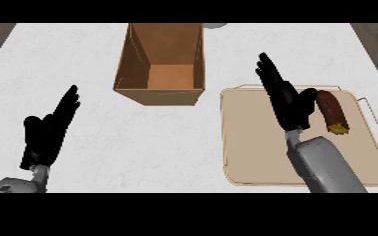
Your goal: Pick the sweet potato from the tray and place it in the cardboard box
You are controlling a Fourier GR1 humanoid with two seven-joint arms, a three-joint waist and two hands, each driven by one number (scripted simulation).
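A brown sweet potato (332, 111) with a yellowish cut end lies on the beige tray (255, 155) at the right, near the tray's far right corner. My right hand (284, 97) hovers over the tray just left of the sweet potato, fingers straight and pointing away, thumb reaching toward the potato's top; it holds nothing. The open cardboard box (161, 62) stands upright at the centre back, its inside bare. My left hand (48, 130) rests open at the lower left, fingers up, well away from the box and tray.
The counter (88, 55) is white and speckled. A small grey object (215, 25) peeks in at the far edge behind the box. A thin wire handle (363, 105) shows at the tray's right side.
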